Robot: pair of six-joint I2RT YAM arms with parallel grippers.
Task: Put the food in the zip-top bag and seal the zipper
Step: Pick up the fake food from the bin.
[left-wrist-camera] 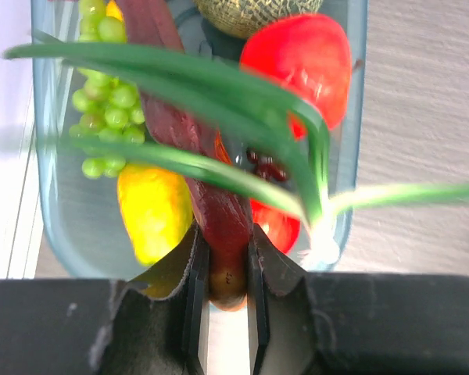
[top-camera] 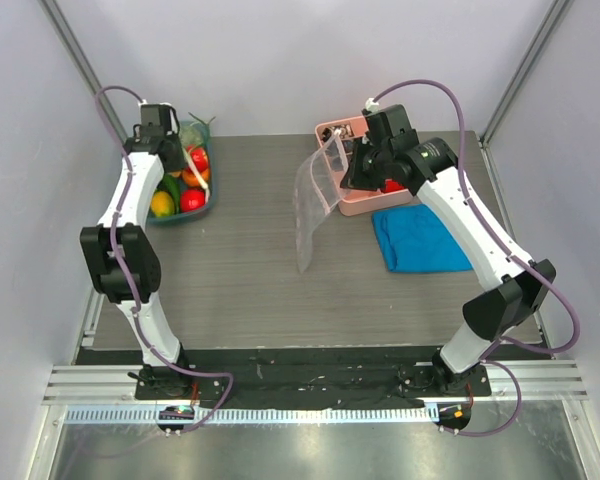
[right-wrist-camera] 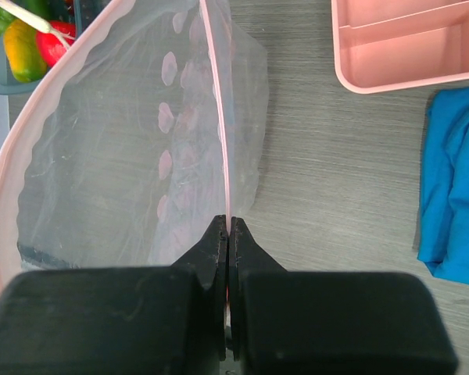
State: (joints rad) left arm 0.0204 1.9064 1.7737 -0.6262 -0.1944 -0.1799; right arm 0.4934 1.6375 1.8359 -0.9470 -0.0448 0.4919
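- Left wrist view: left end effector (left-wrist-camera: 227, 269) is narrowed onto the blunt end of a long dark red-brown plastic toy food piece (left-wrist-camera: 207, 187), pinched btwn both fingers.
- The piece is held above a translucent blue plastic bin (left-wrist-camera: 62, 226) w/ green toy grapes (left-wrist-camera: 109, 101), a yellow toy fruit (left-wrist-camera: 156, 211) and a red toy tomato (left-wrist-camera: 305, 55).
- Long green toy leaf stalks (left-wrist-camera: 219, 94) cross over the held piece.
- Right wrist view: right end effector (right-wrist-camera: 228, 234) is clamped tight on the narrow pink zipper strip (right-wrist-camera: 217, 117) of the clear, pink-dotted soft plastic zip-top bag (right-wrist-camera: 102, 180). The other lip bows away, so the mouth gapes.
- Top view: bag hangs lifted over the grey tabletop (top-camera: 240, 290), beside a pink divided plastic tray (right-wrist-camera: 391, 58) and near a folded blue cloth (right-wrist-camera: 457, 180); bin is well apart, far left.
- No food visible in the bag; slider tab not seen.
- Risk 1: grip sits at the very tip, so the piece could prob. pivot or slip on lifting.
- Risk 2: stalks on top may get dragged up and knock neighbours over the bin wall.
- Risk 3: only one lip is held; soft film could sag shut or twist, so the long piece catches the rim and drops.
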